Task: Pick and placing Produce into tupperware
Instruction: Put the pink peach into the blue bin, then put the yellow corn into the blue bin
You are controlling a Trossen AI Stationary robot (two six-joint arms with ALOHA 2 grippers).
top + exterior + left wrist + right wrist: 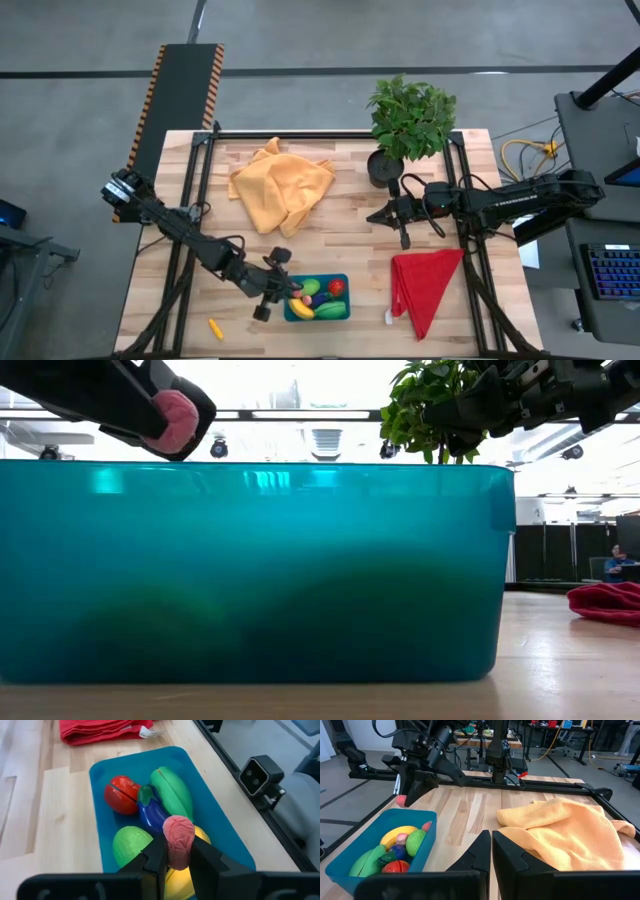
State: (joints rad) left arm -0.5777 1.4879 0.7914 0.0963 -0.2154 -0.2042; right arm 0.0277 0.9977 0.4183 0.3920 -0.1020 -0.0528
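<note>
Lower centre of the high view: teal tub (340, 311) near the table (350, 240) front edge, holding banana (202, 836), tomato (121, 795), eggplant (152, 812), two green pieces (172, 791); carrot (215, 328) lies apart at lower left. Left tool (178, 854) pinches a pink bit (179, 841) over the tub's left end. Farther back, right tool (374, 217), fingers shut and empty, hangs mid-table by the orange cloth (281, 184).

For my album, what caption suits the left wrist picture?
Left gripper holds a pink piece above the produce-filled tupperware.
</note>
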